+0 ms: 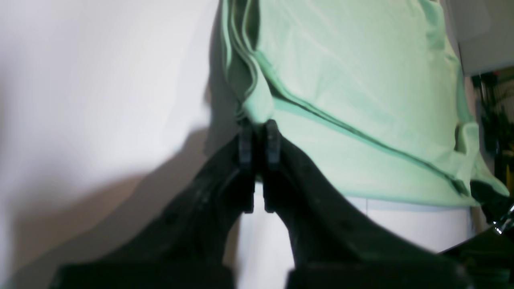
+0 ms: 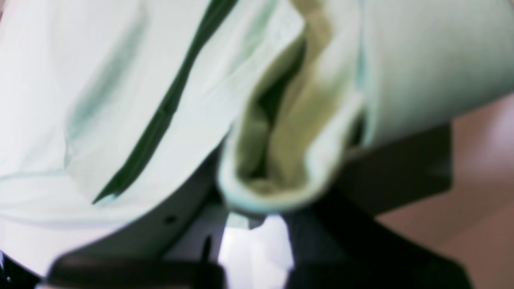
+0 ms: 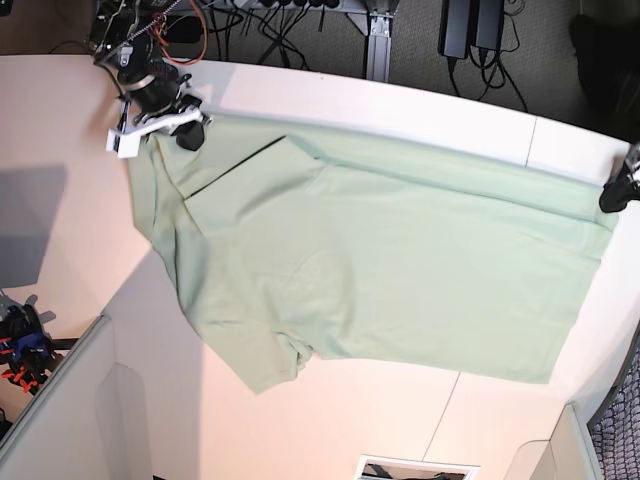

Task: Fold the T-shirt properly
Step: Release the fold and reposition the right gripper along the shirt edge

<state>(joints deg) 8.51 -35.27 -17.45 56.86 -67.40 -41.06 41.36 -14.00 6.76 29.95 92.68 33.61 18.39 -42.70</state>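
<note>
White tabletop filled most of the base view, bare along the left and bottom of frame. Large pale mint-green short-sleeved T-shirt lay spread flat across it, long axis running left-right in frame: collar/shoulder end upper left, hem at the right edge, one sleeve pointing down toward lower centre. Far long edge looked already doubled over, a dark fold line showing near the upper-left shoulder. Right gripper, black fingers on a white bracket, sat at the upper-left corner of the shirt; right wrist view was blurred, but showed a bunched roll of cloth right at the finger roots, jaws together, so I read it as clamped on the shoulder edge. Left gripper, black, sat at the right edge of the base frame at the hem corner; left wrist view showed its two pads pressed nearly together, pinching the layered corner of the shirt. So each arm held one end of the same far edge, with the shirt body lying toward the bottom of frame from both jaws. Judgement: next move likely carries that edge down-frame across the long axis, both arms equally placed.
</note>
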